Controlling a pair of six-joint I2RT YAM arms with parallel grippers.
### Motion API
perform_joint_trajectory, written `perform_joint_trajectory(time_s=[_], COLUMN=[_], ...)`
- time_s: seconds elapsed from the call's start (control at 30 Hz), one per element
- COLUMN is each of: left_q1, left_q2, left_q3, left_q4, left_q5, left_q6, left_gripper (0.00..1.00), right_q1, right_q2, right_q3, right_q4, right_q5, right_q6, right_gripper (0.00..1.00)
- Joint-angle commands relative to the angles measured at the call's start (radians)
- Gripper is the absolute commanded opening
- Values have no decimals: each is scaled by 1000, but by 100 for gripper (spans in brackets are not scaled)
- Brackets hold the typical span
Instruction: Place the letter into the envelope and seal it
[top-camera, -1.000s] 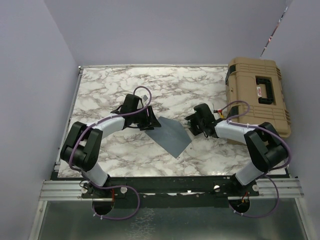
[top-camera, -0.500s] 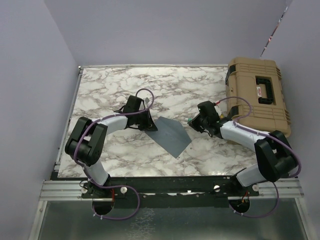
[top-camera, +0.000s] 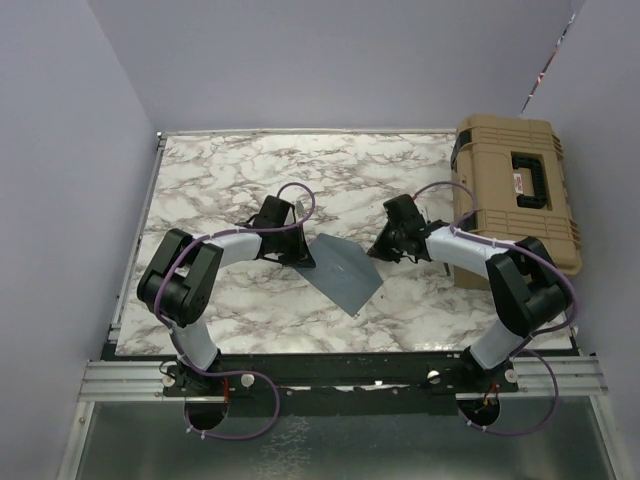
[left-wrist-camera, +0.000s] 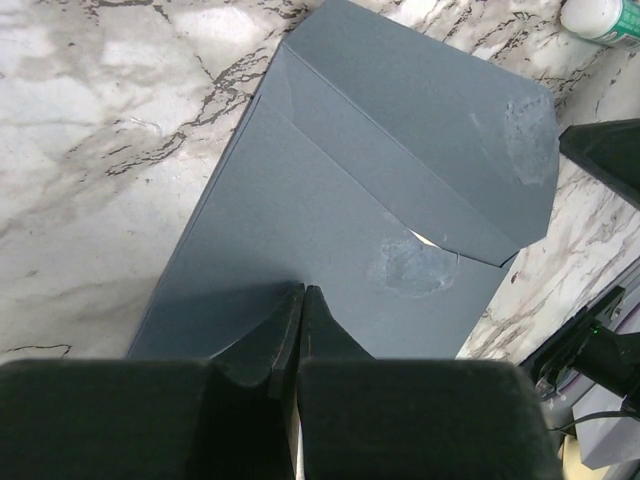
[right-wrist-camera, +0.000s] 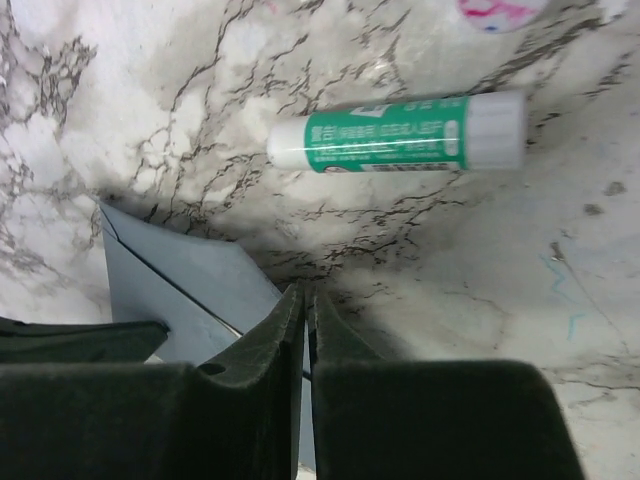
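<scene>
Slate-grey envelope lies flat on the marble table, flap open. Letter: only a pale sliver shows at the envelope's mouth, so insertion is judged done. Left gripper is closed, tips on the envelope's edge. Right gripper is closed at the opposite corner. Glue stick lies near the envelope. Seal unconfirmed.

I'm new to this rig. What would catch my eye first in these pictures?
A blue-grey envelope lies in the middle of the marble table, with the left gripper and right gripper closed at its opposite edges. A green-and-white glue stick lies just beyond the right gripper, and a tan case sits at the table's far right.
</scene>
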Motion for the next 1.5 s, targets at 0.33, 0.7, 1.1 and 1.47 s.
perform_joint_trajectory(time_s=[0.33, 0.7, 1.1, 1.47], left_q1=[-6, -6, 1, 96], left_q2=[21, 23, 9, -60], left_q3=[-15, -33, 7, 131], left_q4=[-38, -37, -40, -73], left_q5=[-92, -86, -43, 203], left_q6=[9, -1, -18, 34], left_gripper=[0, 0, 0, 0], right_q1=[-3, 44, 213, 308], right_q2=[10, 135, 227, 229], right_q3=[16, 91, 265, 198], right_q4=[-9, -4, -272, -245], right_q5=[-349, -413, -72, 132], right_q6=[-149, -267, -413, -516], right_gripper=[8, 10, 16, 34])
